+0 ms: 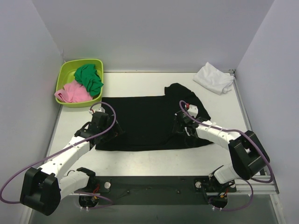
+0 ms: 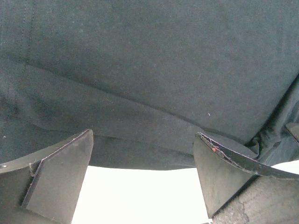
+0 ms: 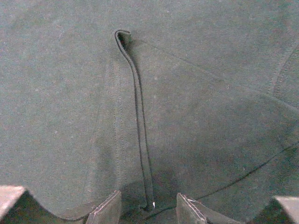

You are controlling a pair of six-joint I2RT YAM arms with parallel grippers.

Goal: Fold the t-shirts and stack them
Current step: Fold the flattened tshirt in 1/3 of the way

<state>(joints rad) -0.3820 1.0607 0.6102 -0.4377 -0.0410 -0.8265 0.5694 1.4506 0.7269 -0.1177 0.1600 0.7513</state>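
The black t-shirt (image 1: 145, 123) lies spread flat across the middle of the table. The white t-shirt (image 1: 214, 78) sits crumpled at the back right corner. My left gripper (image 1: 111, 129) is at the black shirt's left edge, low over it. In the left wrist view the left gripper (image 2: 144, 140) is open wide, its jaws straddling the cloth's edge (image 2: 140, 161) above bare table. My right gripper (image 1: 180, 123) is over the shirt's right part. In the right wrist view the right gripper (image 3: 148, 196) is half open and closing, jaws either side of a narrow raised hem ridge (image 3: 138, 116), apart from it.
A lime-green tub (image 1: 65, 70) at the back left corner holds a green cloth (image 1: 88, 78) and a pink cloth (image 1: 72, 93). White walls close in the table at the back and both sides. Bare table (image 1: 154, 158) runs along the near edge.
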